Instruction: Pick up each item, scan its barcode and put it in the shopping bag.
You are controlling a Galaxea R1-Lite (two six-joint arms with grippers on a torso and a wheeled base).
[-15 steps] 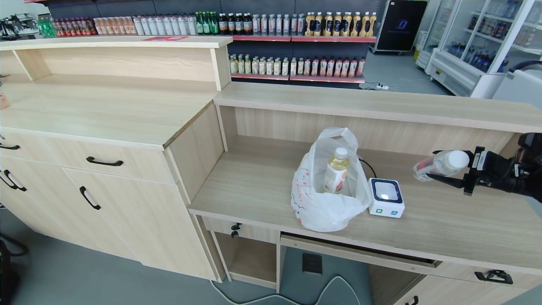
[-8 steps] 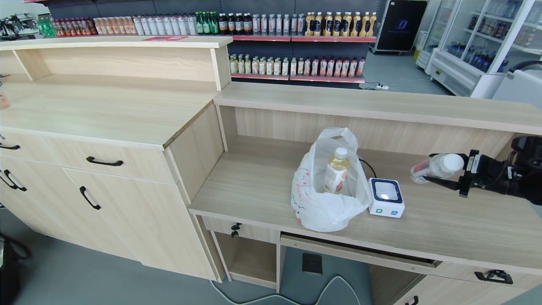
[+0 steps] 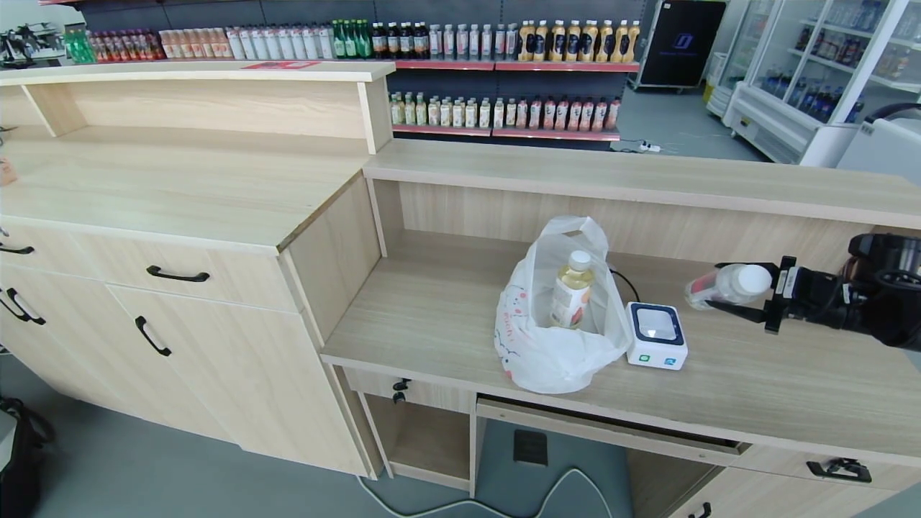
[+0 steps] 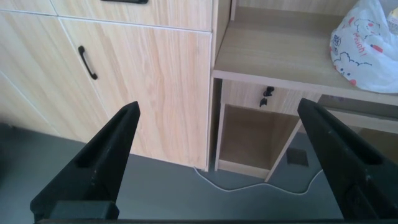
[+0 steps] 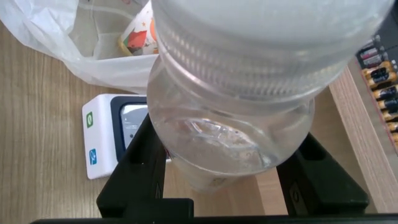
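1. The right gripper (image 3: 741,288) pinches a clear bottle (image 3: 719,286) near the cap, held sideways over the counter (image 3: 755,388), right of the scanner (image 3: 655,334).
2. The left gripper (image 4: 217,155) hangs low by the cabinet (image 4: 155,81), jaws spread, nothing between them.
3. Tip: bring the label end over the scanner window and roll slowly. I can't really make out where the barcode sits.
4. The bag (image 3: 536,352) sits just beside the scanner. Mind the drink (image 3: 572,291) standing inside.
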